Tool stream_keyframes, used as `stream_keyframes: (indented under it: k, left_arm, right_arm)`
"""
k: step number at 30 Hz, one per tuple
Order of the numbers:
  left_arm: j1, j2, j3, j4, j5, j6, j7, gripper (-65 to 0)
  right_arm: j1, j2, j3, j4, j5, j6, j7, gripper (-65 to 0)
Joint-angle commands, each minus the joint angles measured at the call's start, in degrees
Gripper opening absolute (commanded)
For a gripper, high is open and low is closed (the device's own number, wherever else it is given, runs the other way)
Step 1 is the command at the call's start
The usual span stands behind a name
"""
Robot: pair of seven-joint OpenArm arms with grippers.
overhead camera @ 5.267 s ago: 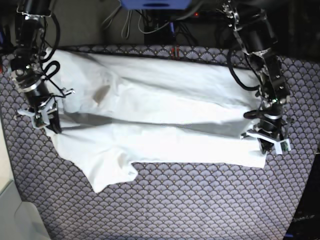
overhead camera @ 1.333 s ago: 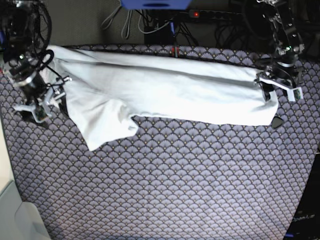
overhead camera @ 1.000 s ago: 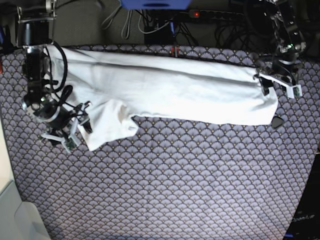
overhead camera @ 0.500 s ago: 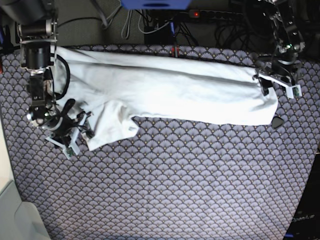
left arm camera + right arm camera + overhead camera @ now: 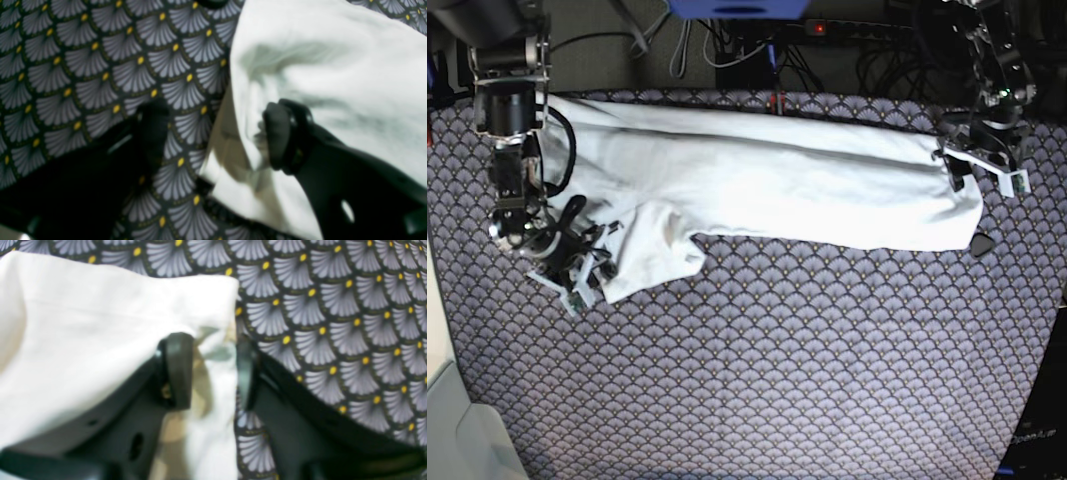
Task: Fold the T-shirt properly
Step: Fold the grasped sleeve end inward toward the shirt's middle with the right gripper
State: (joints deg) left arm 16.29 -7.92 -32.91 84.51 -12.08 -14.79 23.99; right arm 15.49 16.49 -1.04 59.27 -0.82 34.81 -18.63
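The T-shirt (image 5: 757, 190) lies as a long folded band across the far part of the patterned cloth (image 5: 807, 370), running from the view's left to its right. One sleeve (image 5: 652, 250) hangs down from the band at the left end, toward the near side.

Right gripper (image 5: 587, 275) sits at the outer edge of that sleeve. In the right wrist view the gripper (image 5: 208, 370) has a strip of the shirt's (image 5: 100, 333) edge between its fingers (image 5: 178, 370). One finger is on top of the white fabric, the other rests over the patterned cloth (image 5: 333, 323) just past the edge. Jaws narrow with a small gap, fabric inside the gap; can't tell if the pinch is firm yet.

Left gripper (image 5: 982, 170) is at the band's right end, at the far corner. In the left wrist view the gripper (image 5: 213, 136) stands fairly wide. One finger (image 5: 280, 136) presses against the shirt (image 5: 333, 66) near its folded edge, the other is a dark blur over the patterned cloth (image 5: 66, 66), apart from the fabric. The shirt's edge lies between the two fingers but isn't clamped.

A small dark object (image 5: 980, 243) lies on the cloth just beside the band's right end, too small to identify. Cables (image 5: 717, 45) and a red light (image 5: 819, 29) show past the far edge.
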Motion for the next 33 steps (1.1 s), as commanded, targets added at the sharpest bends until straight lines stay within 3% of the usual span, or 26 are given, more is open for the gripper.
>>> stream_keyframes:
  k: [1, 5, 9, 14, 25, 33]
  left_arm:
    - [-0.25, -0.74, -0.11, 0.63, -0.10, 0.06, -0.56, -22.4]
    - [-0.07, -0.74, -0.11, 0.63, -0.01, 0.06, -0.56, -22.4]
    - [-0.07, -0.74, -0.11, 0.55, 0.08, 0.06, -0.56, -22.4]
    - [-0.07, -0.74, -0.11, 0.55, -0.01, 0.06, -0.56, -22.4]
    - [-0.51, -0.82, -0.11, 0.46, -0.10, 0.06, -0.56, -22.4]
    - [-1.83, -0.91, -0.02, -0.60, 0.16, 0.06, -0.65, -22.4]
  right_arm:
    - [0.47, 0.52, 0.20, 0.82, 0.51, 0.05, 0.30, -50.2]
    - [0.38, 0.70, 0.38, 1.09, 0.51, 5.19, 0.30, -64.8]
    - [-1.90, 1.40, 1.08, 6.98, 0.42, 5.19, 0.22, -65.0]
    - [-9.38, 1.66, 3.63, 22.27, 0.42, 5.19, 0.04, -65.0]
    - [-33.64, 0.87, 12.77, 50.32, 0.42, 5.19, -0.05, -65.0]
    - [-45.60, -0.45, 19.54, 54.45, 0.42, 5.19, 0.30, -65.0]
